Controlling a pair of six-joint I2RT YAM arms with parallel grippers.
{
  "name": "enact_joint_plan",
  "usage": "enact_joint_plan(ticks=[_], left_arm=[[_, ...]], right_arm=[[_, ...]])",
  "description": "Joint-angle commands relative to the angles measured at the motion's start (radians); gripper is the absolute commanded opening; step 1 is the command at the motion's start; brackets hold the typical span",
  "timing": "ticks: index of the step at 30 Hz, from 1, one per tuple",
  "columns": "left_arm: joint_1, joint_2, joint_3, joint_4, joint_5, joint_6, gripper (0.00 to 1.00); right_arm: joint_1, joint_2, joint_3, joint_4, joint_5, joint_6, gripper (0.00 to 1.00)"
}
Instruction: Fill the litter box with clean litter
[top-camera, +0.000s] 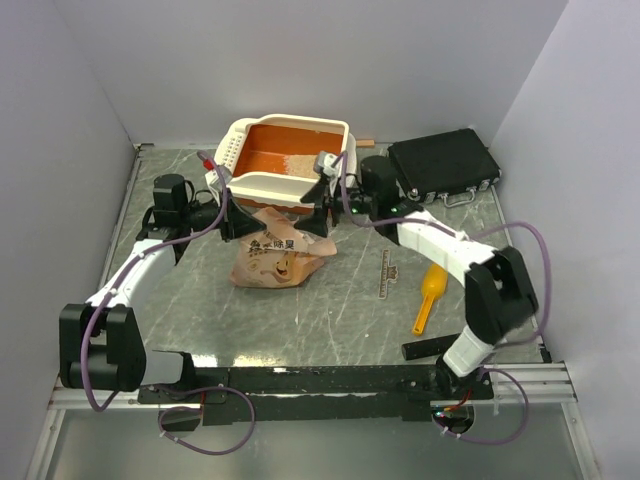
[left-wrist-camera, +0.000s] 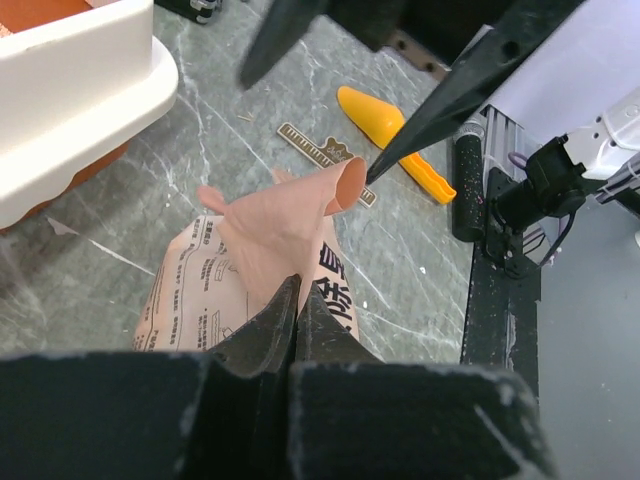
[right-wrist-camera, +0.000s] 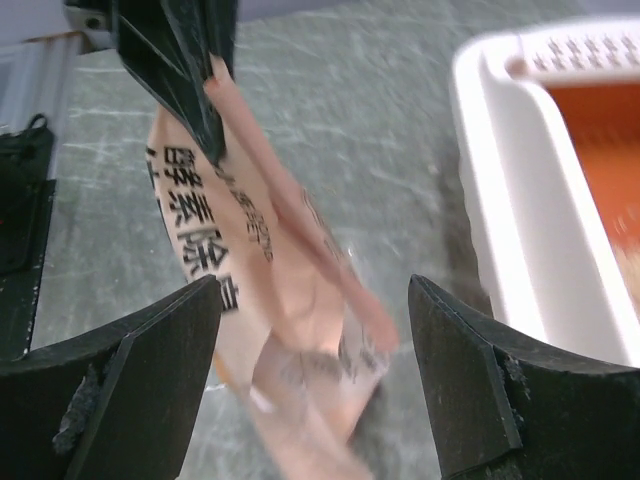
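A grey marbled tabletop (top-camera: 350, 310) is seen from above, with two black-and-white robot arms reaching in from the near edge. On the left, the left gripper (left-wrist-camera: 299, 300) has its fingers pressed together, pinching the crumpled top edge of a tan paper bag (top-camera: 275, 258) with dark print and a cartoon face. The bag stands near the middle of the tabletop, its top pulled up and to the left.

Just beyond the bag, at the far side, sits the litter box (top-camera: 262, 186), an orange tray with a wide cream-white rim and slots along its left short side. A pale sandy patch (top-camera: 298, 160) shows on its orange floor.

To the right of the bag's top, the right gripper (right-wrist-camera: 315, 290) has its fingers spread wide, one on each side of the bag's upper fold, gripping nothing.

Further right lie a thin ruler (top-camera: 387, 272) and a small orange-yellow scoop (top-camera: 430, 295). A flat black case (top-camera: 443, 163) rests at the far right.
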Motion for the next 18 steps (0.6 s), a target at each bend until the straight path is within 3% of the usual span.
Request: enact_joint_plan(ticks=[1, 12, 18], left_arm=[[-0.008, -0.021, 0.046, 0.08, 0.09, 0.007, 0.01], [-0.008, -0.037, 0.052, 0.077, 0.117, 0.03, 0.01], [-0.008, -0.043, 0.057, 0.075, 0.134, 0.036, 0.01]], right_arm=[[-0.011, 0.138, 0.143, 0.115, -0.278, -0.071, 0.82], [-0.004, 0.255, 0.282, 0.08, -0.435, -0.082, 0.84], [0.041, 0.302, 0.301, 0.063, -0.404, -0.088, 0.84]])
